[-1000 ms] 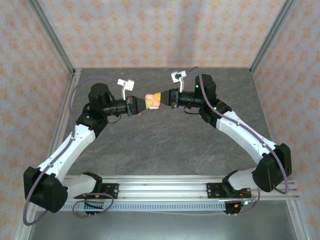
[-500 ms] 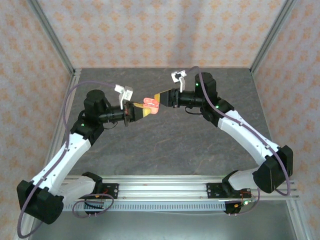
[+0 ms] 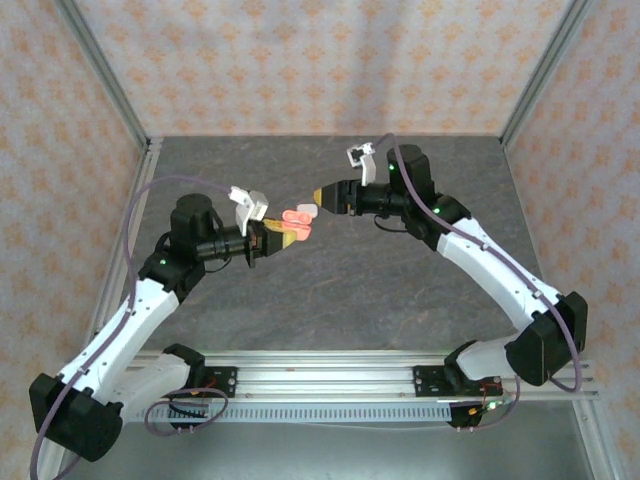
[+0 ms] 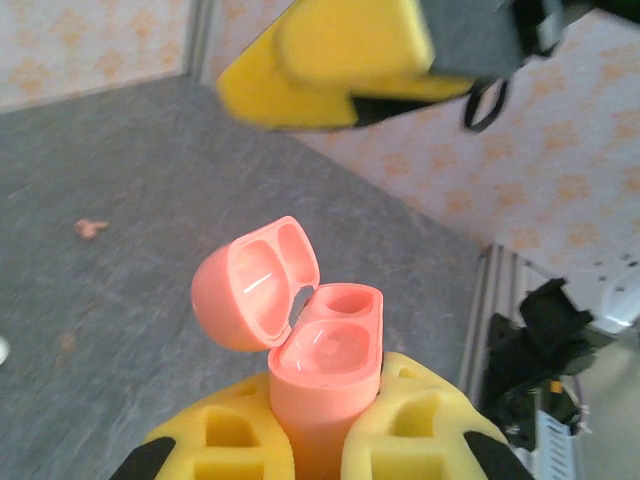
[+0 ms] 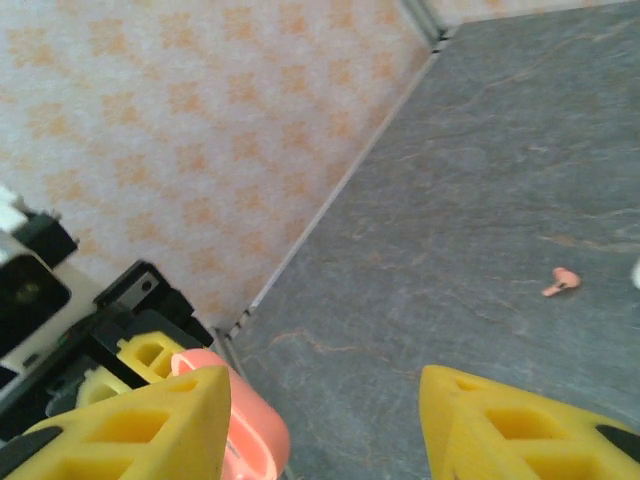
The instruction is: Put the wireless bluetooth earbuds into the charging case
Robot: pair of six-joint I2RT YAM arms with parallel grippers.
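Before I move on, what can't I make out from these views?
- Left wrist: lower body of the pink case is hidden between the left hand's pads.
- Right wrist: white thing is cut off by the right edge.
- Right wrist: pink earbud on the table is too small to tell which way it lies.

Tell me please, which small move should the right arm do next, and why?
Probably lower the right gripper, open and empty, toward the pink earbud lying on the table: the left gripper holds the pink case with lid open and both wells empty.
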